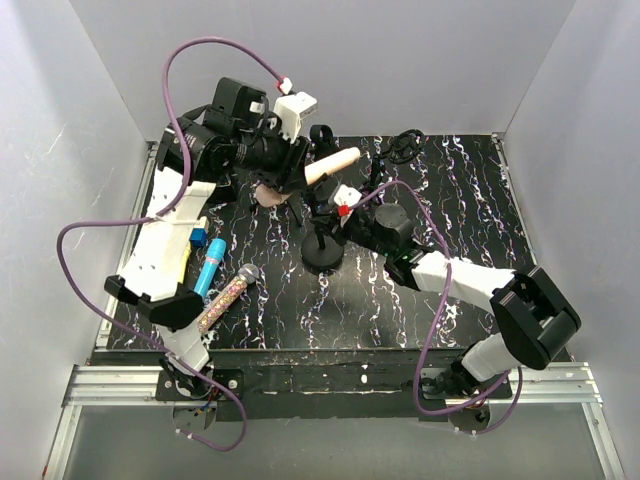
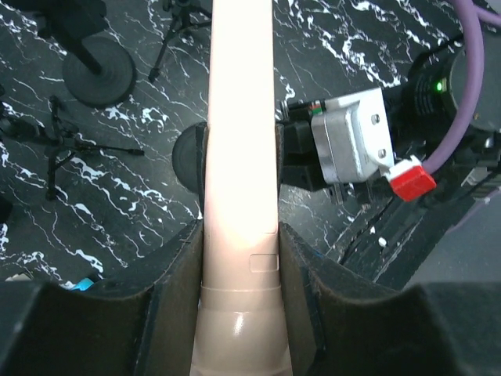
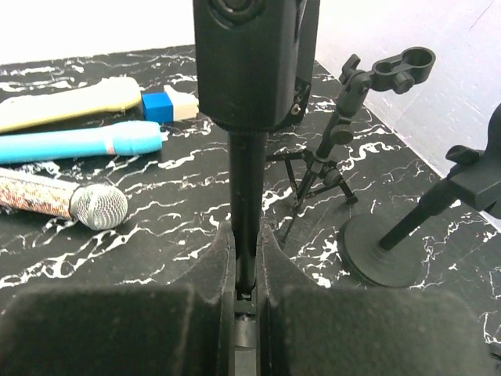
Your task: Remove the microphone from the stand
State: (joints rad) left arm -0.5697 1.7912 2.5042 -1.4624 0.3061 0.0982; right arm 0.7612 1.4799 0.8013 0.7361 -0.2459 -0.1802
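A beige microphone (image 1: 338, 162) is held tilted above the back of the table, its handle pointing right. My left gripper (image 1: 295, 172) is shut on it; in the left wrist view the handle (image 2: 241, 117) fills the gap between the pads (image 2: 176, 274). The black stand (image 1: 322, 256) has a round base on the mat. My right gripper (image 1: 328, 208) is shut on its pole (image 3: 247, 196), just under the black clip (image 3: 249, 63). The handle passes the clip (image 2: 296, 153); I cannot tell whether it still sits in it.
A glittery microphone (image 1: 228, 295), a blue microphone (image 1: 209, 268) and a blue block (image 1: 198, 237) lie at the left by my left arm. A small tripod stand (image 3: 337, 141) and another round-base stand (image 3: 391, 251) are near the held stand. Grey walls enclose the table.
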